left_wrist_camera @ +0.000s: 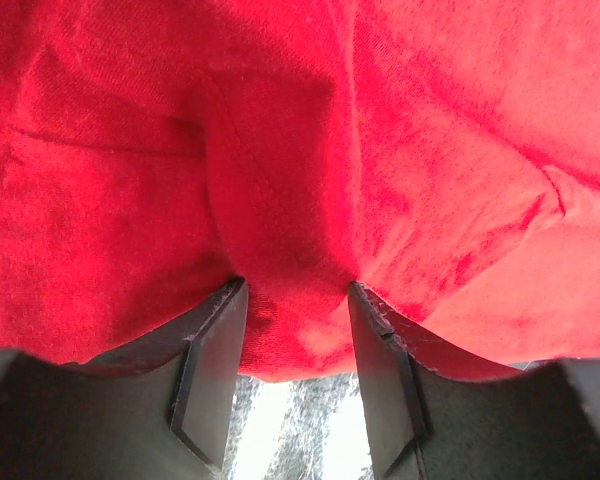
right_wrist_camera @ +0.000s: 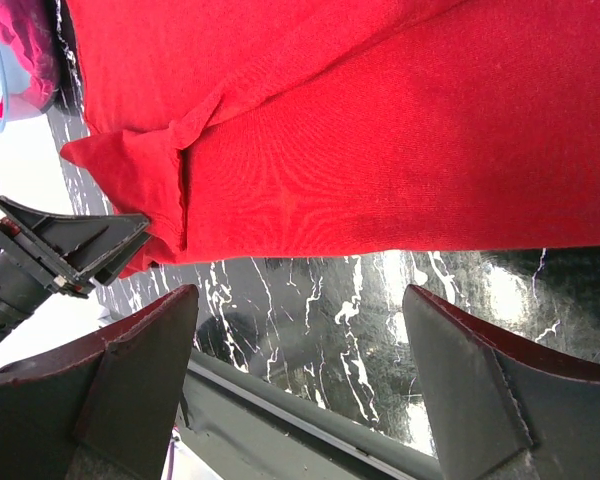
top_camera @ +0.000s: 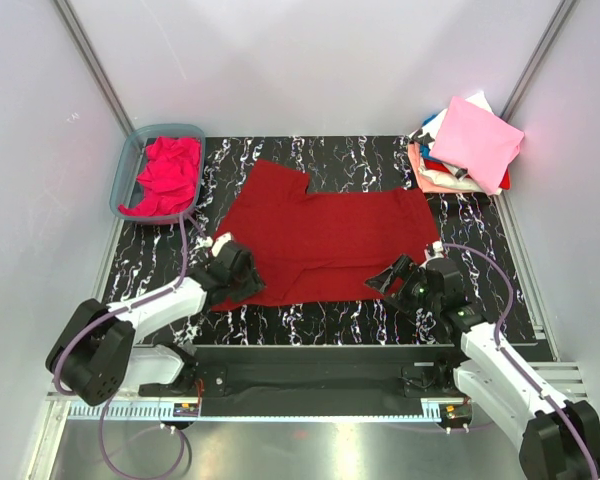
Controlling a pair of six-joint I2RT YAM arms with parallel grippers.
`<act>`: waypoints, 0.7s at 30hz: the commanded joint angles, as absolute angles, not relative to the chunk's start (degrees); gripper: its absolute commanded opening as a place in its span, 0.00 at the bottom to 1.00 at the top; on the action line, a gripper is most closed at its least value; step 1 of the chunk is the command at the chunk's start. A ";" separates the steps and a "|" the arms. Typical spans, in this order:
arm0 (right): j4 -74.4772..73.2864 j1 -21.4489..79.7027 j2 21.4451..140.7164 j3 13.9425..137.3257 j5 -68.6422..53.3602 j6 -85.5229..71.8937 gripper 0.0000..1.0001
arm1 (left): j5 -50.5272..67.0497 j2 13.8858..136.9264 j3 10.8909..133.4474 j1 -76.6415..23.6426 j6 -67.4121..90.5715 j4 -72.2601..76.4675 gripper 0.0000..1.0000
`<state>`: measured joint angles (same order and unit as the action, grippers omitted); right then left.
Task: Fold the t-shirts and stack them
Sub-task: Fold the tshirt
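The dark crimson red t-shirt [top_camera: 325,240] lies spread flat on the black marbled mat. My left gripper [top_camera: 236,272] stands at the shirt's near left corner. In the left wrist view the gripper [left_wrist_camera: 295,330] has its jaws partly apart, and a bulge of the red cloth's edge [left_wrist_camera: 290,340] lies between the fingers [left_wrist_camera: 215,360]. My right gripper [top_camera: 392,277] is wide open and empty at the near right hem. In the right wrist view the gripper [right_wrist_camera: 300,350] is over bare mat, just short of the hem [right_wrist_camera: 380,248].
A translucent blue-grey tub [top_camera: 130,165] at the back left holds a bright magenta-pink shirt [top_camera: 168,172]. A stack of folded shirts, pale pink on top [top_camera: 475,140], sits at the back right. Grey walls enclose the mat [top_camera: 460,230].
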<state>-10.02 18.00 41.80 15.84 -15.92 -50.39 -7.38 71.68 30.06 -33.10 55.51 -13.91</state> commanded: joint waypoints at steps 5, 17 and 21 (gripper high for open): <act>-6.77 18.46 43.24 17.05 -15.29 -50.54 0.90 | -10.20 69.69 32.25 -33.57 55.37 -14.86 0.51; -6.33 18.46 43.77 16.96 -15.56 -50.45 0.90 | -10.46 77.17 37.70 -33.57 53.62 -13.62 0.50; -6.07 18.46 44.30 17.05 -15.73 -50.45 0.90 | -10.55 77.61 38.41 -33.57 53.35 -13.62 0.47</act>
